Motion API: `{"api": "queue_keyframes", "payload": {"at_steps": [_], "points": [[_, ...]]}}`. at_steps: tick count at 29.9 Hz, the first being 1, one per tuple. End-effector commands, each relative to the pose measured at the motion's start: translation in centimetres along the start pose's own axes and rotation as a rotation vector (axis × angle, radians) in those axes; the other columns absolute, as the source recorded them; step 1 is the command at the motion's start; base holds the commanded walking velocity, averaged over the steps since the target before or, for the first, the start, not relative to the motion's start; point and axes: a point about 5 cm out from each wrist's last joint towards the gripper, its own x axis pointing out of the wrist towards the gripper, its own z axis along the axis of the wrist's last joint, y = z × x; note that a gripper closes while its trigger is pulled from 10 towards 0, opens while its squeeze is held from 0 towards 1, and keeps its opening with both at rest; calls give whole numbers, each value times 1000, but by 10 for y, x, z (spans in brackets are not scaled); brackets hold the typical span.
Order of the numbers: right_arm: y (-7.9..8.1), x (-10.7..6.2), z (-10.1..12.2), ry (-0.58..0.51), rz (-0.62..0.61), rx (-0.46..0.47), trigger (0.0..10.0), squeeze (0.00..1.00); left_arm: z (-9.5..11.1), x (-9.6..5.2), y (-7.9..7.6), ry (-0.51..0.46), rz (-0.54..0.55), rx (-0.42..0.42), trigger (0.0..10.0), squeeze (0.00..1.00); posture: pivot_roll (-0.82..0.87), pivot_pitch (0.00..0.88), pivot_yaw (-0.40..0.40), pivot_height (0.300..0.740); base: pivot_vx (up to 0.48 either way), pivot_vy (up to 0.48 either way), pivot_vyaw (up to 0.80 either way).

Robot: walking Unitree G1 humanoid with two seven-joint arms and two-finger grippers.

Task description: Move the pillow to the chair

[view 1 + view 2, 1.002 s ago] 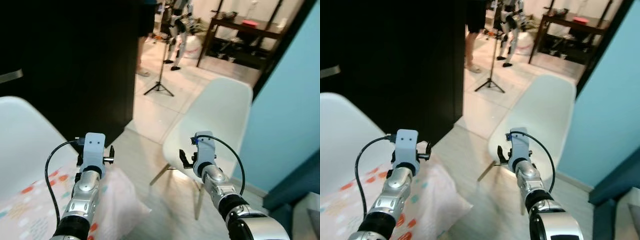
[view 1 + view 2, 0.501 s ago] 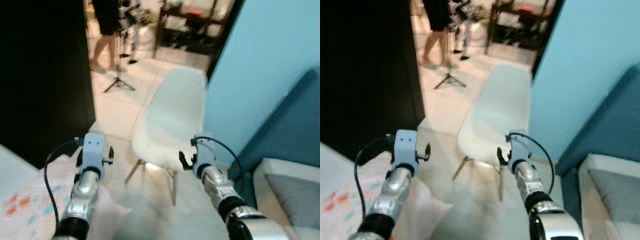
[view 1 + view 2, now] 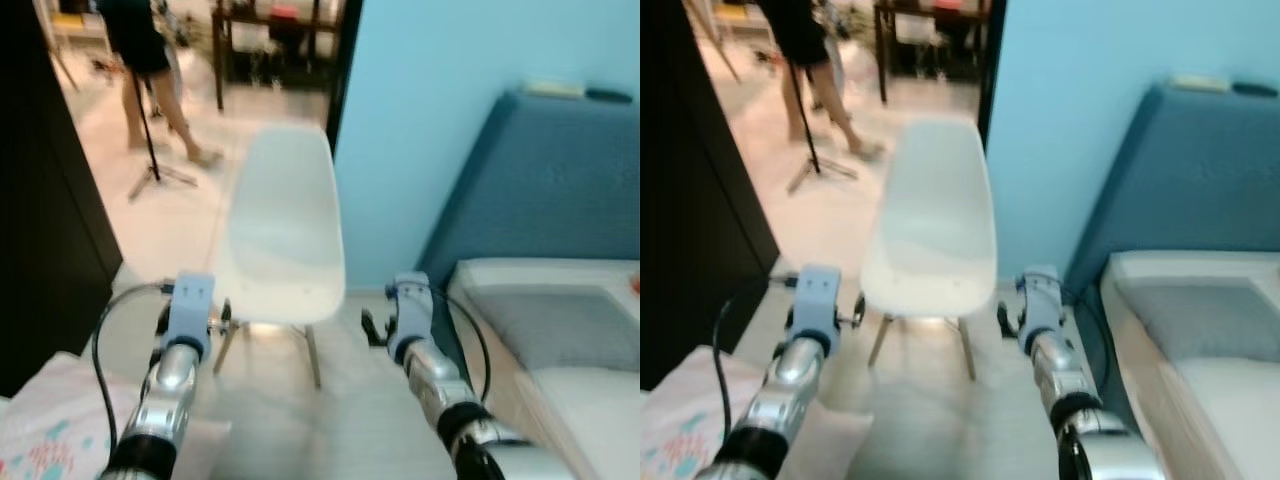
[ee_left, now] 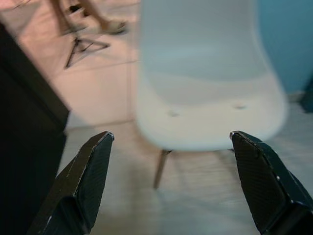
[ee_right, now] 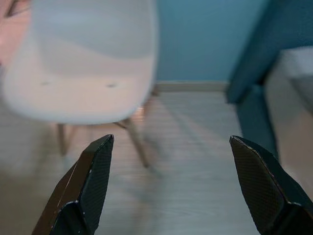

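White plastic chair (image 3: pixel 283 225) sits dead ahead in the left eye view, seat bare, blue wall behind it, a bed with a blue headboard (image 3: pixel 560 300) to its right. Left gripper (image 3: pixel 190 318) and right gripper (image 3: pixel 392 318) are both raised at the chair's front edge, holding nothing. Patterned pillow (image 3: pixel 45 435) lies at the lower left, beside the left forearm, well apart from the chair; a person's legs (image 3: pixel 160 95) and a tripod stand in the doorway beyond. Right eye view: same layout, slightly blurred. Left wrist view: fingers (image 4: pixel 80 183) spread wide, chair seat between them. Right wrist view: fingers (image 5: pixel 83 188) wide apart too, chair and wooden floor (image 5: pixel 195 161) ahead. My read: pillow not yet picked up, robot is surveying the target. Next move calls for turning right toward the grey pillow on the bed, lowering both grippers and clamping it.
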Motion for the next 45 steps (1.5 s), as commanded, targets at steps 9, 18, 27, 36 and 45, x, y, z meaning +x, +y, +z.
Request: {"api": "queue_keyframes", "payload": {"at_steps": [9,18,27,36,45], "points": [[-1,-1,-2,-10,-26,33,10000,0,-1,1,0,17,-30,30,10000,0,60,0,-27,736,0,0,-800],[-4,-2,-4,-8,-31,22,10000,0,1,2,-3,11,-29,9,10000,0,50,0,-45,736,0,0,-800],[-6,-1,0,-8,-32,10,10000,0,-1,1,-6,17,-28,0,10000,0,45,0,-52,736,0,0,-800],[-8,-1,0,-3,-32,-1,10000,0,-2,2,-8,21,-28,-5,10000,0,36,0,-56,736,0,0,-800],[-10,-1,0,-1,-33,-8,10000,0,-2,1,-10,24,-25,-19,10000,0,32,0,-63,736,0,0,-800]]}}
